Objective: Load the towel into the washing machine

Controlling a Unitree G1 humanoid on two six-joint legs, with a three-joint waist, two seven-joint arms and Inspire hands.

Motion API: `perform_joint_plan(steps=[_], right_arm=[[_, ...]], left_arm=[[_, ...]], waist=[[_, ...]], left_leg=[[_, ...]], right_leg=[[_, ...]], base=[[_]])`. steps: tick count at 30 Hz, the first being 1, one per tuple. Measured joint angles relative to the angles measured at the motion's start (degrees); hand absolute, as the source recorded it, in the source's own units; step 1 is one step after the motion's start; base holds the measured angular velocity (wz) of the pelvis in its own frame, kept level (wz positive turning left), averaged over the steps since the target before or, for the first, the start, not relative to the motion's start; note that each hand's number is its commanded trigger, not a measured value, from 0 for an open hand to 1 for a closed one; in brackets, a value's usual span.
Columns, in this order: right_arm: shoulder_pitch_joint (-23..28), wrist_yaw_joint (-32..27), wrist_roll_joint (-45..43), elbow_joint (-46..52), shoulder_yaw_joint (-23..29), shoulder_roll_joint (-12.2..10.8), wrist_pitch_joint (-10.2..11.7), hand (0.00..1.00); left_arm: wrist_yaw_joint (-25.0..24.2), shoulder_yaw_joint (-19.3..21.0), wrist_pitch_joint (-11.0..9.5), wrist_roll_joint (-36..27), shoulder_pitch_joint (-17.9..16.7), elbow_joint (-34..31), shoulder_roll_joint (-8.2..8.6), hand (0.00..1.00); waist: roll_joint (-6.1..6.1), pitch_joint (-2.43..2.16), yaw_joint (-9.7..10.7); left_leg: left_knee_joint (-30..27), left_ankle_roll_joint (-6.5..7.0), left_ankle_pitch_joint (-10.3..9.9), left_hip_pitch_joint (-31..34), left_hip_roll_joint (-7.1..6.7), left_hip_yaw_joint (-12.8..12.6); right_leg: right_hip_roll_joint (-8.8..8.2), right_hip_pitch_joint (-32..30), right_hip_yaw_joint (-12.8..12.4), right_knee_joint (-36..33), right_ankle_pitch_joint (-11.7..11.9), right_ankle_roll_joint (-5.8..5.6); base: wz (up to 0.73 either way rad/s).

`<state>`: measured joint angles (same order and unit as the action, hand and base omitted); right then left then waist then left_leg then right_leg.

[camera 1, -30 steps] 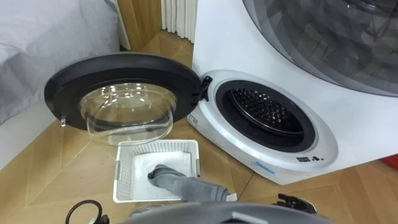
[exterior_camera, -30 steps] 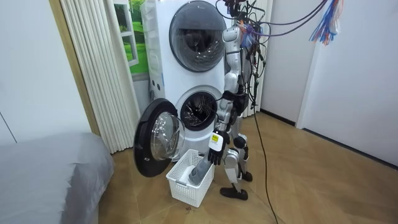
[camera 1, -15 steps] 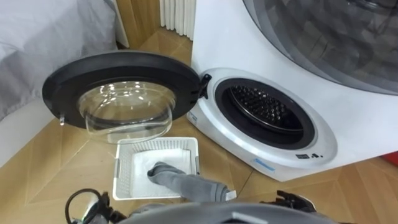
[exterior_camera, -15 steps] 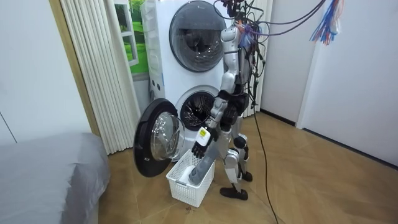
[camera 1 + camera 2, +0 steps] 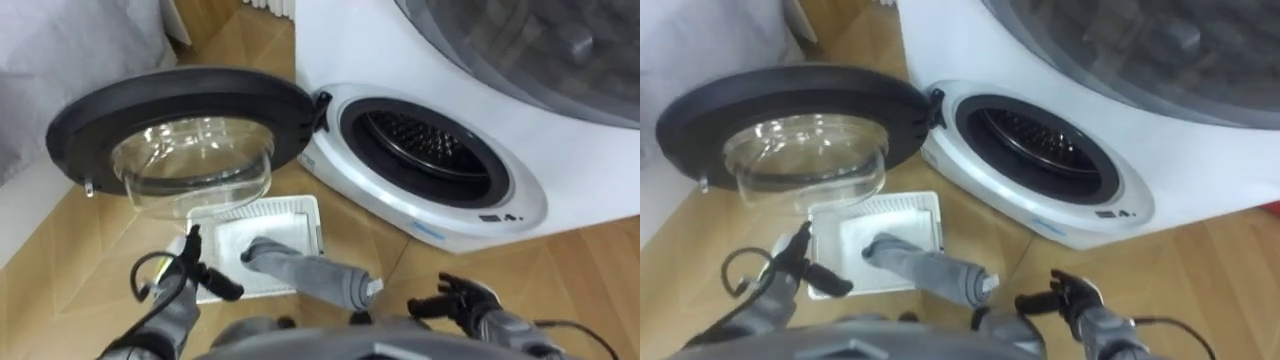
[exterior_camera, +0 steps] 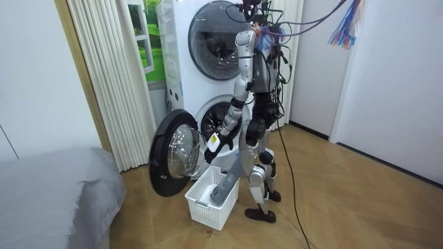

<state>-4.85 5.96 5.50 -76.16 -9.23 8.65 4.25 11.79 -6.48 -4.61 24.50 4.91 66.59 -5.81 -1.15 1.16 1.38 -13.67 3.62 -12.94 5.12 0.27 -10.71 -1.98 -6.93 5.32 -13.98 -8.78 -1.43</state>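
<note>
A grey towel (image 5: 300, 272) lies rolled in the white basket (image 5: 255, 207) on the floor, one end hanging over the basket's near right rim. Behind the basket, the lower washing machine's drum (image 5: 430, 150) stands exposed, its round door (image 5: 180, 125) swung fully out to the left. My left hand (image 5: 195, 270) hovers over the basket's near left corner, fingers spread, empty. My right hand (image 5: 455, 298) is low at the right, clear of the towel, fingers loose and holding nothing. In the room view I stand upright beside the basket (image 6: 208, 207), left hand (image 6: 213, 144) held out before the door.
A second machine (image 6: 218, 31) is stacked on the lower one. A grey bed (image 6: 48, 194) lies to the room view's left and white vertical blinds (image 6: 104, 76) hang beside the machines. Bare wooden floor (image 5: 590, 270) stretches to my right.
My left hand has moved sideways to the basket's near left corner, and both hands have come into the eye views. The camera has tipped down. The towel has not moved.
</note>
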Motion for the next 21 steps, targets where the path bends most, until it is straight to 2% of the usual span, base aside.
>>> perform_joint_plan(steps=[4, 6, 7, 9, 10, 11, 12, 16, 18, 21], right_arm=[[-2.7, -0.2, -0.1, 0.0, -0.9, -1.1, 0.0, 0.0], [-4.1, -0.4, -0.1, 0.0, -1.6, -2.1, 0.0, 0.0], [-4.4, -0.5, -0.1, 0.0, -2.1, -2.2, 0.0, 0.0], [-5.5, -0.9, 0.0, 0.0, -3.0, -2.6, 0.1, 0.0], [-6.0, -0.9, 0.0, 0.0, -3.0, -2.7, 0.1, 0.0], [-6.7, -0.9, 0.0, 0.0, -3.0, -2.8, 0.1, 0.0], [-7.6, -1.0, 0.1, 0.0, -3.1, -2.9, 0.0, 0.0], [-9.7, -1.4, 1.1, 0.1, -5.4, -2.9, 0.1, 0.0], [-10.8, -1.5, 1.4, 0.3, -5.8, -2.9, 0.2, 0.0], [-11.6, -1.5, 1.7, 1.0, -5.8, -3.1, 1.2, 0.0]], left_arm=[[0.1, -2.4, -2.0, 0.1, 4.0, 3.0, 0.99, 0.0], [0.1, -3.3, -2.3, 1.0, 6.4, 5.1, 1.68, 0.0], [0.1, -3.3, -2.4, 1.1, 6.8, 5.6, 1.91, 0.0], [0.5, -3.3, -2.6, 2.8, 8.9, 6.7, 2.45, 0.0], [0.6, -3.3, -2.8, 3.2, 9.4, 6.7, 2.46, 0.0], [0.8, -3.4, -3.0, 3.8, 10.4, 6.7, 2.39, 0.0], [1.2, -3.9, -3.0, 4.0, 11.2, 6.7, 2.44, 0.0], [1.9, -6.4, -3.0, 5.0, 13.1, 6.7, 2.39, 0.0], [2.2, -7.4, -3.0, 5.2, 15.0, 6.7, 2.59, 0.0], [3.0, -7.4, -3.1, 6.4, 17.7, 6.7, 2.58, 0.0]], waist=[[0.41, 0.42, 0.5], [0.88, 0.94, 1.5], [0.94, 1.01, 1.5], [0.96, 1.61, 1.9], [0.92, 1.78, 1.9], [0.73, 2.37, 2.2], [0.76, 2.6, 2.4], [1.02, 2.88, 2.9], [1.61, 3.32, 3.4], [1.65, 3.41, 3.6]], left_leg=[[-1.9, 0.0, 0.0, 3.7, 0.13, 0.0], [-3.3, 0.0, 0.0, 6.5, 0.18, 0.0], [-3.8, 0.0, 0.0, 7.2, 0.12, 0.0], [-6.1, 0.02, 0.0, 10.6, 0.05, -0.2], [-6.7, 0.04, 0.0, 11.6, 0.05, -0.2], [-8.0, 0.11, -0.1, 13.4, 0.08, -0.2], [-9.0, 0.24, -0.2, 15.2, 0.27, -0.2], [-13.2, 0.5, -0.8, 20.5, 0.9, -1.2], [-16.0, 0.5, -1.3, 24.0, 1.19, -1.2], [-18.8, 0.49, -1.4, 28.5, 2.07, -1.3]], right_leg=[[-0.08, -4.3, -0.4, -2.7, -0.3, 0.15], [-0.14, -7.3, -0.6, -4.3, -0.3, 0.2], [-0.19, -8.1, -0.6, -4.7, -0.4, 0.31], [-0.51, -11.8, -0.7, -7.4, -0.6, 0.66], [-0.56, -12.9, -0.7, -8.1, -0.7, 0.73], [-0.69, -14.7, -0.8, -9.3, -0.9, 1.05], [-0.78, -16.5, -0.9, -10.2, -1.1, 1.48], [-0.71, -22.3, -2.0, -14.1, -1.5, 2.01], [-0.49, -25.5, -2.1, -16.3, -1.6, 2.32], [-0.32, -30.0, -2.2, -18.5, -1.4, 2.75]], base=[[-0.12], [-0.09], [-0.09], [-0.06], [0.0], [0.0], [0.0], [-0.12], [-0.05], [-0.03]])
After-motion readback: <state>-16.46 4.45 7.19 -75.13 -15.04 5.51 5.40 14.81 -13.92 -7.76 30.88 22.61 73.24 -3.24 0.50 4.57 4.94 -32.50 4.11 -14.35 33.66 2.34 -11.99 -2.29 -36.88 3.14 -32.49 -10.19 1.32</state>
